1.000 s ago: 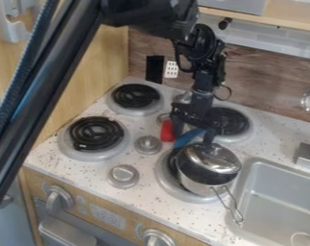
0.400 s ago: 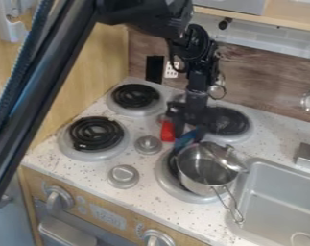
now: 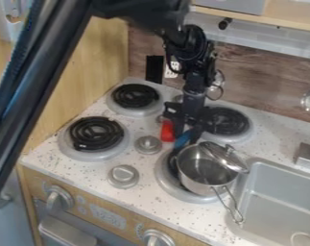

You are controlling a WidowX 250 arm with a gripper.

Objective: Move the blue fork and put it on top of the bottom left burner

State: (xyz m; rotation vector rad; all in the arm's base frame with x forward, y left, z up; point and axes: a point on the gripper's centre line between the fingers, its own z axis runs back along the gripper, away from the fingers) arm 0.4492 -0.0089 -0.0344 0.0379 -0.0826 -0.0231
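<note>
Gripper (image 3: pixel 187 137) downward, fingers apart, beside pot (image 3: pixel 194 181)

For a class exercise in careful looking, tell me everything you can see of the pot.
The pot looks like shiny silver metal, round and deep, its open top showing the inside. A long looped wire handle slants from its near side toward the viewer. It sits upright on the front right burner, hiding much of the coil. Its lid leans tilted against the right side of its rim. I cannot tell whether the gripper touches it.
</note>
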